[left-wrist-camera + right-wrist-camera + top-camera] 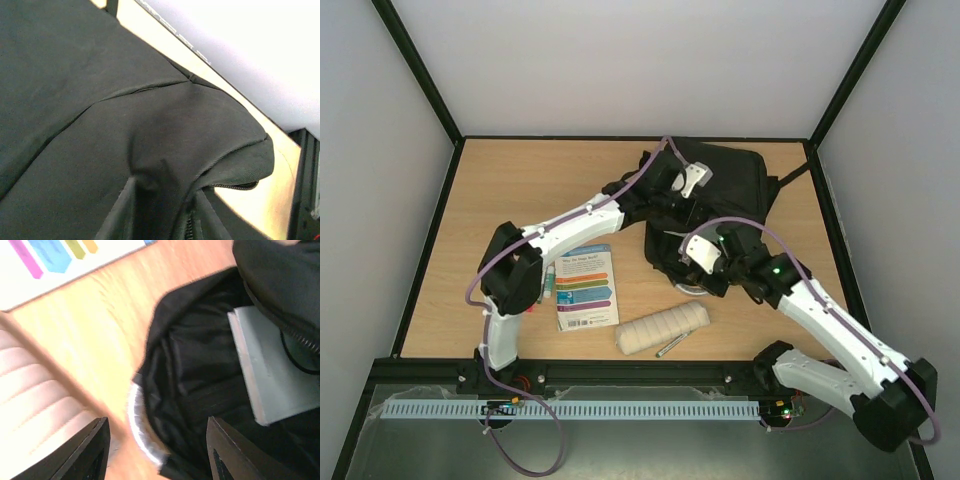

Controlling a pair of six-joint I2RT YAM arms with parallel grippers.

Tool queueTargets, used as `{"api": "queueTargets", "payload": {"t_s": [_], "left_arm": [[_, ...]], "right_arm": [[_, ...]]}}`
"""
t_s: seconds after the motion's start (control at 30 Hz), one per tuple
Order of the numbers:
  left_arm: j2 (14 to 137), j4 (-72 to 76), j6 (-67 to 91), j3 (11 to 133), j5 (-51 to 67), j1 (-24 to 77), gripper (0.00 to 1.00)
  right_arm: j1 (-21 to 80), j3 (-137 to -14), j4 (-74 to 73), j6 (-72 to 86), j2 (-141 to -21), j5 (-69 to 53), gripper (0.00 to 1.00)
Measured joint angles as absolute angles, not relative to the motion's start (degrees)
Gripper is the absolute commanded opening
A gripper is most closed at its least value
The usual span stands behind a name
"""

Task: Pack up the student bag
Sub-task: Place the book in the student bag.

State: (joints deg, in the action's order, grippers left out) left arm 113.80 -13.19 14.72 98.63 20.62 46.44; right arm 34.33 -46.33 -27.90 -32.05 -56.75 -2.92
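Observation:
The student bag [730, 190] is a large black backpack lying at the back right of the table. My left gripper [678, 188] holds its flap up. In the left wrist view this gripper [162, 220] has its jaws slightly apart, with a raised fold of the black fabric [150, 165] between them. My right gripper [700, 265] hovers open over the bag's near opening. In the right wrist view nothing sits between its fingers [95, 450]. A flat grey-white book [270, 375] lies inside the open bag [200, 365], and a pale curved strip [140, 425] lines the opening's edge.
On the wood in front of the bag lie a colourful booklet [586, 288], a beige ribbed roll [662, 328], a small pen [670, 347] and a thin marker [549, 283]. The roll [30, 395] sits in front of my right gripper. Black frame rails border the table.

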Motion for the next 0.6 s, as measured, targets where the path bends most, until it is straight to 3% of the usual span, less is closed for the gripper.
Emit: {"api": "queueTargets", "payload": {"t_s": [0.17, 0.3, 0.6], "left_arm": [[113.5, -13.9, 14.9, 96.4, 20.2, 46.7, 0.70], [105.5, -15.2, 14.9, 86.2, 16.8, 46.7, 0.86], [76.1, -18.2, 20.8, 64.1, 3.8, 44.8, 0.89]], "right_arm": [[34.3, -51.9, -36.1, -28.2, -54.3, -9.5, 0.52], [34.1, -58.0, -38.3, -25.0, -55.7, -12.6, 0.54], [34.2, -62.0, -33.9, -16.8, -66.3, -19.1, 0.56]]}}
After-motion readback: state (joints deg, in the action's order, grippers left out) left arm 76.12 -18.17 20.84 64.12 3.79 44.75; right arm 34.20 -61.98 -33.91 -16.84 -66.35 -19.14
